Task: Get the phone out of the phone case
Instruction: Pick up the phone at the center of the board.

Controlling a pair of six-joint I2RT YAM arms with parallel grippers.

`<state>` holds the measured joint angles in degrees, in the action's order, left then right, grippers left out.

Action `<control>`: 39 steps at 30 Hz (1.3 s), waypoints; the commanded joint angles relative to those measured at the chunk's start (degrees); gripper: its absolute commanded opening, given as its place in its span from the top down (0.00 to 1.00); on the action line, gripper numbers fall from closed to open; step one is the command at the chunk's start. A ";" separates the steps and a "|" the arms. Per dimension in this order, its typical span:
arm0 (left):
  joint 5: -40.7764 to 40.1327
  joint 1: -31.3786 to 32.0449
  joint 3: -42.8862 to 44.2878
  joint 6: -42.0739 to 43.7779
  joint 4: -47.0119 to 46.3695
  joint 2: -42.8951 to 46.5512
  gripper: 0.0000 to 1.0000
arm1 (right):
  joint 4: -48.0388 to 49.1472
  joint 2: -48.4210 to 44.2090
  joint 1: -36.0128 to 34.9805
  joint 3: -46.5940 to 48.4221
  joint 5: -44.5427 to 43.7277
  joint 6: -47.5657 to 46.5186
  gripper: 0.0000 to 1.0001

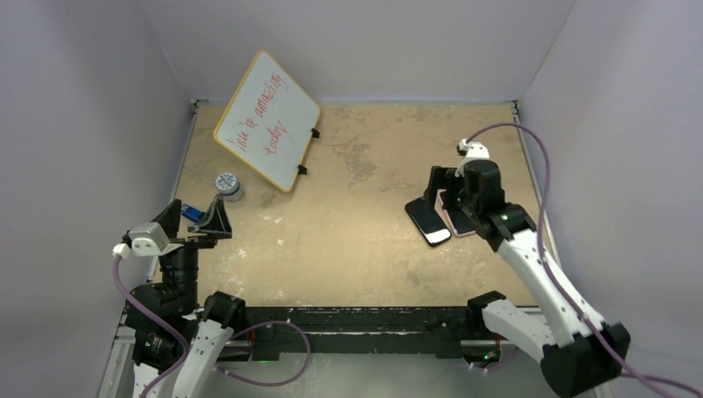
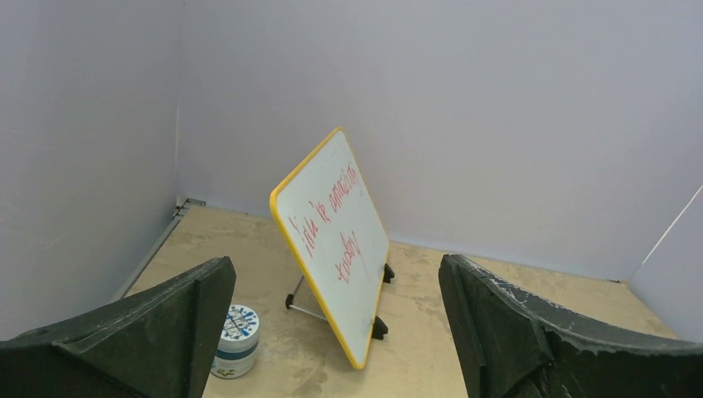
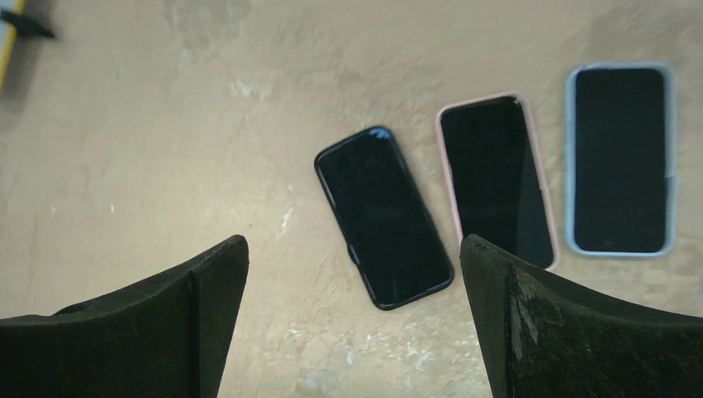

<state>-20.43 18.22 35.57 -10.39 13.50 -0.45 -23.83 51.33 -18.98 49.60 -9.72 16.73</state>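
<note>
Three phones lie flat and face up on the tan table [image 3: 166, 124], in a row on its right half. Each is seated in its case, and each screen is dark and unlit. In the right wrist view the black-cased phone [image 3: 383, 217] is leftmost, turned at a slant so its top end leans left. The pink-cased phone [image 3: 496, 181] lies close beside it, nearly straight, with a thin pink rim around the glass; a narrow strip of table shows between the two. The pale-blue-cased phone [image 3: 620, 159] is rightmost and lies straight, set apart from the pink one, with a thicker light rim (slightly blurred along its right edge).
</note>
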 commanded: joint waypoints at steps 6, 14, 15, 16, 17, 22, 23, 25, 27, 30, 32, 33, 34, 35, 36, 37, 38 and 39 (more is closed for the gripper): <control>-3.53 2.42 2.22 0.81 1.27 2.29 0.00 | 13.56 15.46 11.80 -5.61 24.15 7.27 0.01; -4.09 3.03 2.14 1.25 1.22 2.29 0.00 | 20.08 25.38 12.33 -5.19 22.70 4.93 0.01; -4.07 3.04 2.13 1.33 1.26 2.29 0.00 | 20.51 26.56 12.36 -4.87 22.98 4.54 0.01; -4.16 3.04 2.13 1.34 1.25 2.29 0.00 | 20.90 28.04 12.39 -4.53 23.02 4.21 0.01; -4.18 3.05 2.13 1.41 1.26 2.29 0.00 | 20.93 29.17 12.35 -4.11 22.87 3.84 0.01; -4.40 3.05 1.96 1.60 1.08 2.23 0.00 | 19.30 33.99 12.35 -1.89 23.16 -0.01 0.01; -4.44 3.05 1.96 1.60 1.01 2.29 0.00 | 19.45 34.48 12.37 -1.86 22.82 -0.31 0.01; -4.45 3.05 1.96 1.69 0.97 2.24 0.00 | 19.18 35.21 12.29 -1.89 22.81 -0.68 0.01; -4.30 3.05 1.87 1.69 0.92 2.20 0.00 | 18.44 35.99 12.30 -1.73 23.36 -1.25 0.01; -4.34 3.05 1.87 1.76 0.91 2.20 0.00 | 17.06 36.86 12.27 -1.62 24.46 -2.10 0.01; -4.32 3.05 1.87 1.76 0.85 2.21 0.00 | 16.21 37.08 12.22 -1.77 25.47 -2.61 0.01; -4.35 3.05 1.87 1.78 0.79 2.21 0.00 | 15.81 36.97 12.11 -1.90 25.98 -2.66 0.01; -4.36 3.05 1.87 1.78 0.82 2.21 0.00 | 15.43 36.81 11.98 -2.00 26.39 -2.91 0.01; -4.36 3.05 1.87 1.78 0.83 2.21 0.00 | 14.93 36.62 11.58 -2.08 26.33 -3.05 0.01; -4.36 3.05 1.87 1.78 0.90 2.21 0.00 | 14.61 36.38 10.79 -2.17 26.00 -3.17 0.01; -4.36 3.05 1.83 1.78 0.82 2.23 0.00 | 14.37 36.20 10.25 -2.39 25.75 -3.19 0.01; -4.36 3.05 1.80 1.78 0.88 2.21 0.00 | 14.16 36.13 9.61 -2.55 25.72 -3.20 0.01; -4.36 3.05 1.78 1.78 0.86 2.21 0.00 | 13.86 36.17 8.96 -2.73 25.71 -3.15 0.01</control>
<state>-24.34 20.82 35.92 -9.41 15.51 -0.45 -7.31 88.55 -7.68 45.98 14.52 15.00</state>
